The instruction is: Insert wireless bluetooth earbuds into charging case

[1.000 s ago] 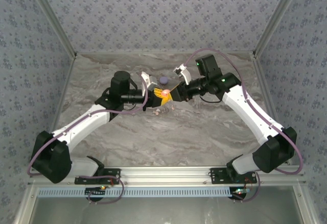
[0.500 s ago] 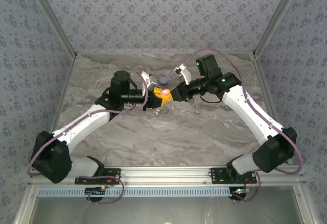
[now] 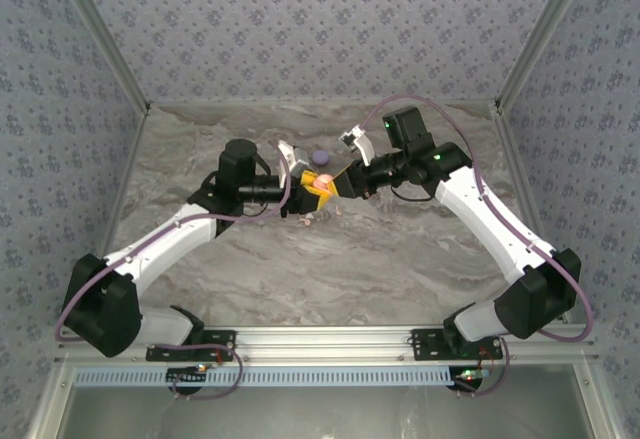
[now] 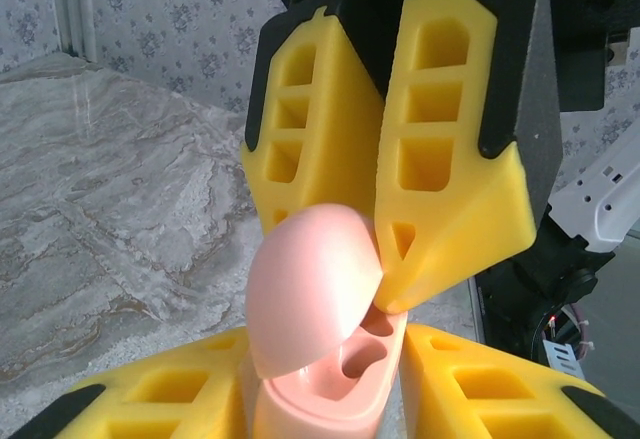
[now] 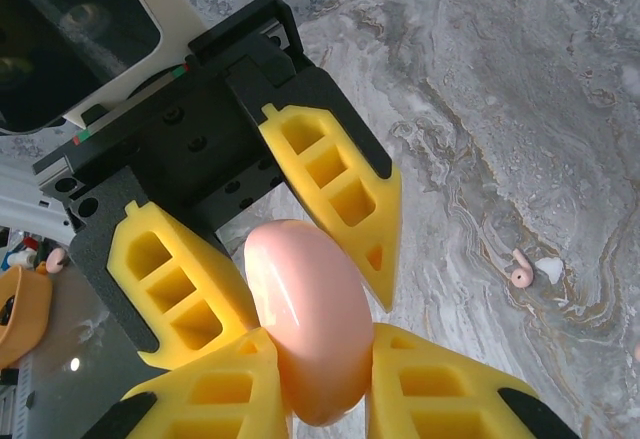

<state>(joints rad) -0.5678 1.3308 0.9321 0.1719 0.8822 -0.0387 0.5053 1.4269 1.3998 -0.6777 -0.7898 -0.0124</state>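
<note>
Light is bright, even and diffuse from overhead, no hard shadows. In the top view everything is sharp. The arms drop only faint soft shadows on the marble table (image 3: pixel 400 259) below the pink case (image 3: pixel 322 180). In the left wrist view the case is sharp with a soft sheen on its lid and nothing blown out. The wall (image 4: pixel 170 19) behind it is slightly soft. In the right wrist view there's a broad soft highlight on the case and the table right of it is in focus. The glossy black housing (image 5: pixel 70 39) up-left of it carries a faint reflection. No motion blur.
</note>
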